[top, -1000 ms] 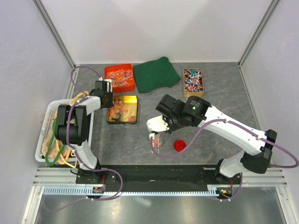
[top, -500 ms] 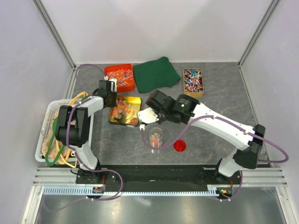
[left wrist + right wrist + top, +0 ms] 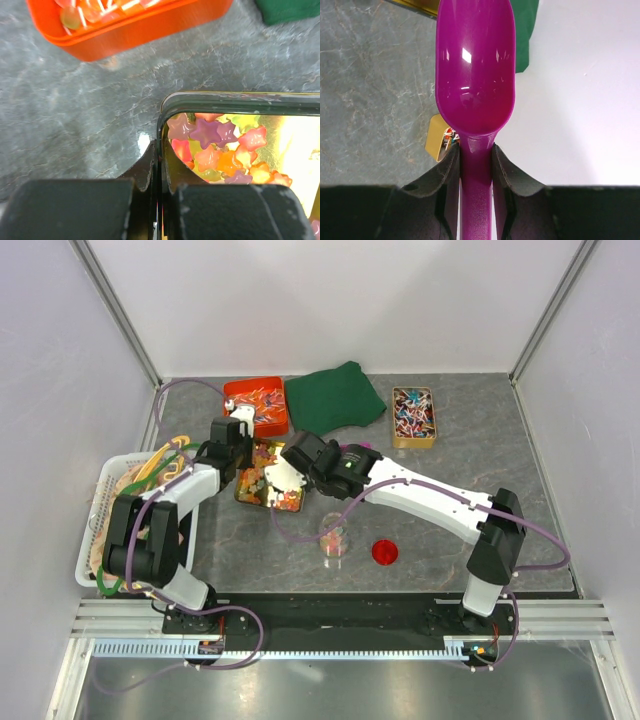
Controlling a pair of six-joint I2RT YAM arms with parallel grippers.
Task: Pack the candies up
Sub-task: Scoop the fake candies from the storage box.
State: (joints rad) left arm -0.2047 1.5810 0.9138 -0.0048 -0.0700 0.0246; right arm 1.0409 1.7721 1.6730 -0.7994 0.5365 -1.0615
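The candies [image 3: 220, 150] are star-shaped gummies in pink, purple, orange and yellow, lying in a gold tin [image 3: 235, 97]. My left gripper [image 3: 161, 167] is shut on the tin's left rim. From above, that gripper [image 3: 243, 466] sits at the tin's [image 3: 262, 498] far-left corner. My right gripper [image 3: 476, 165] is shut on the handle of a magenta scoop [image 3: 475, 75], whose bowl is empty. The right arm's wrist [image 3: 305, 458] hangs over the tin's right side. A clear jar [image 3: 335, 535] with a few candies inside stands in front of the tin.
The jar's red lid [image 3: 385, 552] lies to its right. An orange tray of lollipops, a green cloth [image 3: 335, 398] and a gold box of sweets [image 3: 414, 416] line the back. A white basket [image 3: 92, 540] stands at the left edge.
The right arm has swung left from above the jar to over the tin. The left gripper has turned and shifted the tin slightly toward the jar.
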